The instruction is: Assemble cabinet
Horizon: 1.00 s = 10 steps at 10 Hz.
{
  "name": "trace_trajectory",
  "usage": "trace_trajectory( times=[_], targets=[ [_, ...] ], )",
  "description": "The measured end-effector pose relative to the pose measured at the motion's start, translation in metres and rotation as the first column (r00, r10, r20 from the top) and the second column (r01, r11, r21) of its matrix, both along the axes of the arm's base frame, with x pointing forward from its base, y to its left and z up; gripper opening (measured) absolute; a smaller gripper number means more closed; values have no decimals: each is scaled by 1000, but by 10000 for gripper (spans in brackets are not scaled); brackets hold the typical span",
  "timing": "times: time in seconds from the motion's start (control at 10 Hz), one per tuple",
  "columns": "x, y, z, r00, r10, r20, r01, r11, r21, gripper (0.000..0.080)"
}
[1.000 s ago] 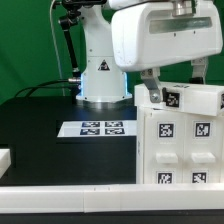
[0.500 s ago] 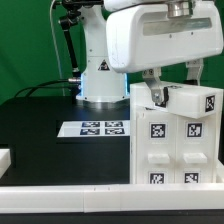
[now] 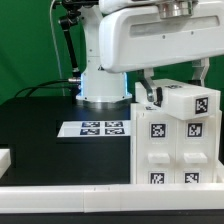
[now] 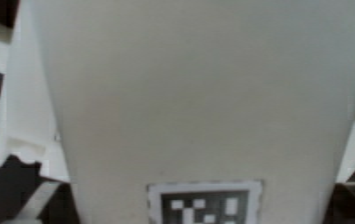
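The white cabinet body [image 3: 160, 155] stands at the exterior view's right, its front carrying several black-and-white tags. A white block [image 3: 190, 100] with its own tag sits on top of it. My gripper [image 3: 175, 90] reaches down from above, one finger [image 3: 148, 92] on each side of the block, shut on it. In the wrist view the white block [image 4: 174, 100] fills nearly the whole frame, with a tag at one end. My fingertips cannot be made out there.
The marker board [image 3: 100, 128] lies flat on the black table, to the left of the cabinet in the exterior view. A small white part [image 3: 5, 158] lies at the left edge. A white rail [image 3: 70, 195] runs along the front. The robot base [image 3: 103, 80] stands behind.
My gripper and the held block have turned. The cabinet body below has shifted slightly left.
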<state>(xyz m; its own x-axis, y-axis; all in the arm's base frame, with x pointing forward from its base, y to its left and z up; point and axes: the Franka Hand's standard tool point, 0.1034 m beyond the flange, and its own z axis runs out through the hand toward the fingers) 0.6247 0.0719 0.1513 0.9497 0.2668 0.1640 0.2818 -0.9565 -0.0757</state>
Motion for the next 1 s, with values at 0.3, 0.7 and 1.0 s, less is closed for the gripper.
trace_trajectory(
  times=[0.3, 0.7, 1.0],
  targets=[
    [1, 2, 1, 960, -280, 3, 279, 959, 39, 560],
    [2, 9, -1, 807, -589, -39, 590, 803, 88, 560],
    [0, 7, -1, 610, -786, -102, 792, 602, 99, 560]
  ],
)
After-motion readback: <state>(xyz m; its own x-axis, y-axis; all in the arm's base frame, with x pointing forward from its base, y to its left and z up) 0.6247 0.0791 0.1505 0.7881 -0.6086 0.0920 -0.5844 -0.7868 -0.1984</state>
